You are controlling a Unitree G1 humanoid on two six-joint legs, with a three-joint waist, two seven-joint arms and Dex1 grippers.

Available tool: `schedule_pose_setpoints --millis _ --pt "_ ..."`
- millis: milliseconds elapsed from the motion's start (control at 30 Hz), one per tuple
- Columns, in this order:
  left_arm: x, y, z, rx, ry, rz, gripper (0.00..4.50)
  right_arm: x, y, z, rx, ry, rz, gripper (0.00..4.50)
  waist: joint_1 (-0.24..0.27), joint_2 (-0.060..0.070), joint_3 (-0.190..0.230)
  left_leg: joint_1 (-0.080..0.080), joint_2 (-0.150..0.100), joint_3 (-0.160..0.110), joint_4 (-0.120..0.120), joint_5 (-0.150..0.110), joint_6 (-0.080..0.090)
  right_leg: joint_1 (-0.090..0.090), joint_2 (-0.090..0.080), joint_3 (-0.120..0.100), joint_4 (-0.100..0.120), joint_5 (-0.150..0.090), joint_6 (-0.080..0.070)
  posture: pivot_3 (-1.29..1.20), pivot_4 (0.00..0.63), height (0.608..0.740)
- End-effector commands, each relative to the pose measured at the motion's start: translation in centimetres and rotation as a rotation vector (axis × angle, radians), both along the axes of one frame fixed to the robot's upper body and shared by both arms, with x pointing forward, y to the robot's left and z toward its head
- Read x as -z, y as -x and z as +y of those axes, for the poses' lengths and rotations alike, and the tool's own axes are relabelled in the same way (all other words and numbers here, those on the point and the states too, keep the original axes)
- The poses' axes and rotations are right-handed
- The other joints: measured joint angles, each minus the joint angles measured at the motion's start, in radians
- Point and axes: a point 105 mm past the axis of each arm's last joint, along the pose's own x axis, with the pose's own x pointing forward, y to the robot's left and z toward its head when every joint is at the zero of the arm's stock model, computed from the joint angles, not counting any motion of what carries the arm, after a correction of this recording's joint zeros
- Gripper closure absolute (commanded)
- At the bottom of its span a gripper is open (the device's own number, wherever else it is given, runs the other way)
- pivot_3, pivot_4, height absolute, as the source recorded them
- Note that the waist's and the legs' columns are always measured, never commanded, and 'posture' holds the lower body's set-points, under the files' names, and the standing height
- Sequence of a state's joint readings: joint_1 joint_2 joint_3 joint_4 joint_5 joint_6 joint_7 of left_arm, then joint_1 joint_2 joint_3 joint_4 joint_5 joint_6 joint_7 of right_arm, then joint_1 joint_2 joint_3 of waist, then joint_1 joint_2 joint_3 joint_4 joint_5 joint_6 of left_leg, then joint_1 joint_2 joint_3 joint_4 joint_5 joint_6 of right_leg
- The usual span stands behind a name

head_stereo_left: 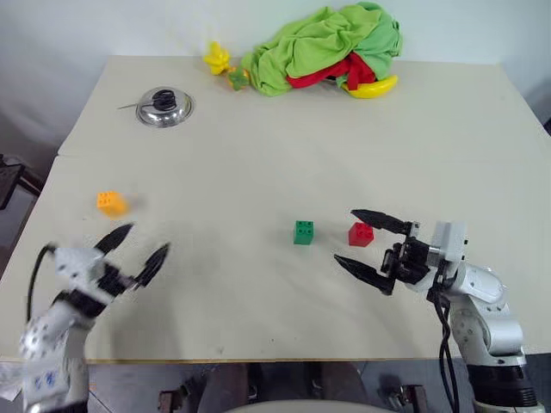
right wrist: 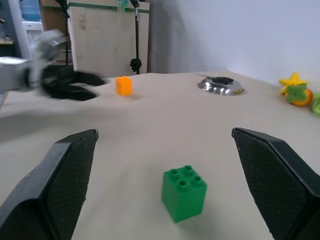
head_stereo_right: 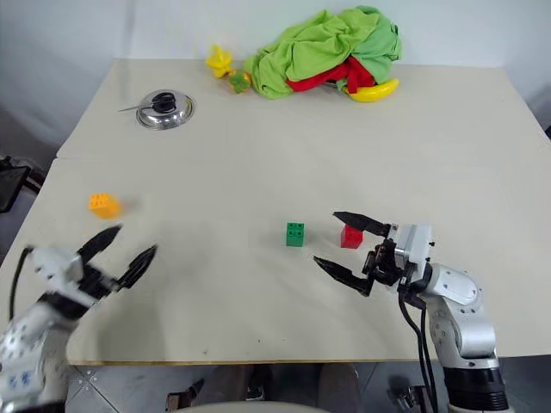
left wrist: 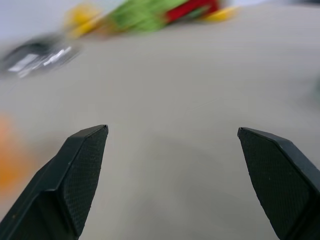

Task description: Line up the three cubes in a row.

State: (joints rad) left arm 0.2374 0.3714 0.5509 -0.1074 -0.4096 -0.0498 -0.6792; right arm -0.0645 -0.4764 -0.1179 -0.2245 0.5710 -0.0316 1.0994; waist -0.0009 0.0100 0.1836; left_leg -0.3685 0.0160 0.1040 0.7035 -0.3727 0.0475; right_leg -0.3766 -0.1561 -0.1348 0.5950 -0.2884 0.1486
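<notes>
Landmark: green cube [head_stereo_left: 303, 232], mid-table [head_stereo_left: 258, 155].
Red cube [head_stereo_left: 361, 234]: just right of the green cube, apart from it.
Orange cube [head_stereo_left: 110, 203]: well to its left.
Right gripper [head_stereo_left: 365, 242]: spread wide, empty, just beside the red cube.
Left gripper [head_stereo_left: 138, 250]: spread wide, empty, near the orange cube.

Left gripper [head_stereo_left: 136, 248] sits near the table's [head_stereo_left: 258, 155] left front edge, fingers spread, nothing between them. Orange cube [head_stereo_left: 110, 203] is just beyond it, well apart from the other two. Green cube [head_stereo_left: 303, 232] and red cube [head_stereo_left: 361, 234] are side by side mid-table with a small gap. Right gripper [head_stereo_left: 362, 239] has jaws wide, upper finger just beyond the red cube, not gripping it. Metal lid [head_stereo_left: 164, 107], cloth pile [head_stereo_left: 323, 47] and yellow toys [head_stereo_left: 217, 58] at far edge.
</notes>
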Motion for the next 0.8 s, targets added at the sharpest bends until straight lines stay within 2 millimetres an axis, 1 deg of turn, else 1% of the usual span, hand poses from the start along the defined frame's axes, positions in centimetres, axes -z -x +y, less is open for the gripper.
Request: schedule_pose_setpoints --millis 33,100,167,200,267,400,433,467,533,633,733,800 --pt "0.0 2.9 3.9 -0.22 0.012 -0.03 0.12 -0.8 -0.1 0.0 0.026 0.009 -0.074 0.0 0.009 -0.001 0.0 0.0 0.0 -0.001 0.0 0.0 0.0 0.0 0.0 -0.001 0.0 0.0 0.0 0.0 0.15 0.74" --pt "0.7 4.3 5.3 -0.303 0.024 -0.016 0.12 -1.1 -0.3 -0.2 0.057 0.018 -0.093 0.0 0.013 -0.001 0.0 0.0 0.0 0.0 0.0 0.0 0.0 0.0 0.0 0.0 0.0 0.0 0.0 0.0 0.15 0.74" --pt "0.9 5.1 6.0 -0.368 0.043 -0.024 0.12 -1.1 -0.2 -0.5 0.057 0.039 -0.1 0.0 0.015 -0.002 -0.001 0.001 -0.001 0.0 0.0 0.0 0.0 0.0 -0.001 0.0 0.0 0.0 0.0 0.0 0.15 0.74" --pt "0.8 5.1 5.9 -0.383 0.055 -0.035 0.12 -1.0 0.0 -0.6 0.043 0.055 -0.095 0.0 0.016 -0.002 -0.001 0.0 -0.001 0.0 0.0 0.0 0.0 0.0 -0.001 0.0 0.0 0.0 0.0 0.0 0.15 0.74" --pt "0.6 4.4 5.4 -0.376 0.073 -0.047 0.12 -0.6 0.2 -0.6 0.016 0.08 -0.085 0.0 0.021 -0.002 -0.001 0.0 -0.001 0.0 0.0 0.0 0.001 0.0 -0.002 0.0 0.0 0.0 0.0 0.0 0.15 0.74" --pt "-1.0 0.8 3.5 -0.288 0.116 -0.075 0.12 -0.6 0.3 -0.3 -0.032 0.092 -0.08 0.0 0.024 -0.003 -0.001 0.001 -0.001 0.0 0.0 0.0 0.001 0.0 -0.003 0.0 0.001 0.0 0.0 0.0 0.15 0.74" --pt "-1.1 -0.6 3.4 -0.289 0.097 -0.052 0.12 -0.6 0.3 -0.2 -0.047 0.094 -0.076 0.0 0.023 -0.003 -0.001 0.001 -0.001 0.001 0.0 0.0 0.001 0.0 -0.003 0.0 0.002 0.0 0.0 0.0 0.15 0.74" --pt "-1.7 -2.1 3.2 -0.29 0.089 -0.053 0.12 -0.6 0.4 0.0 -0.066 0.093 -0.063 0.0 0.024 -0.003 -0.001 0.001 -0.001 0.001 0.0 0.0 0.001 0.0 -0.002 0.0 0.002 0.0 0.0 0.0 0.15 0.74" --pt "-2.4 -4.1 3.2 -0.331 0.089 -0.047 0.12 -0.5 0.4 0.2 -0.084 0.093 -0.051 0.0 0.023 -0.003 -0.002 0.001 -0.002 0.0 0.0 0.001 0.001 -0.001 -0.002 0.0 0.003 0.0 0.0 0.0 0.15 0.74" --pt "-3.1 -6.2 3.5 -0.38 0.11 -0.052 0.12 -0.4 0.6 0.6 -0.097 0.09 -0.044 0.0 0.016 -0.004 -0.002 0.001 -0.002 0.001 0.0 0.0 0.001 -0.001 -0.001 0.0 0.003 0.0 0.0 0.0 0.15 0.74" --pt "-3.3 -8.6 2.7 -0.358 0.108 -0.037 0.12 -0.4 0.8 1.1 -0.097 0.068 -0.041 0.0 0.009 -0.004 -0.002 0.001 -0.002 0.002 -0.002 0.0 0.001 -0.001 0.0 0.0 0.002 0.0 0.0 0.0 0.15 0.74" --pt "-3.0 -9.8 2.0 -0.331 0.106 -0.008 0.12 -0.5 0.9 1.4 -0.097 0.059 -0.042 0.0 0.008 -0.004 -0.002 0.001 -0.002 0.002 -0.002 0.0 0.001 -0.001 0.001 -0.001 0.001 0.0 0.0 0.0 0.15 0.74"
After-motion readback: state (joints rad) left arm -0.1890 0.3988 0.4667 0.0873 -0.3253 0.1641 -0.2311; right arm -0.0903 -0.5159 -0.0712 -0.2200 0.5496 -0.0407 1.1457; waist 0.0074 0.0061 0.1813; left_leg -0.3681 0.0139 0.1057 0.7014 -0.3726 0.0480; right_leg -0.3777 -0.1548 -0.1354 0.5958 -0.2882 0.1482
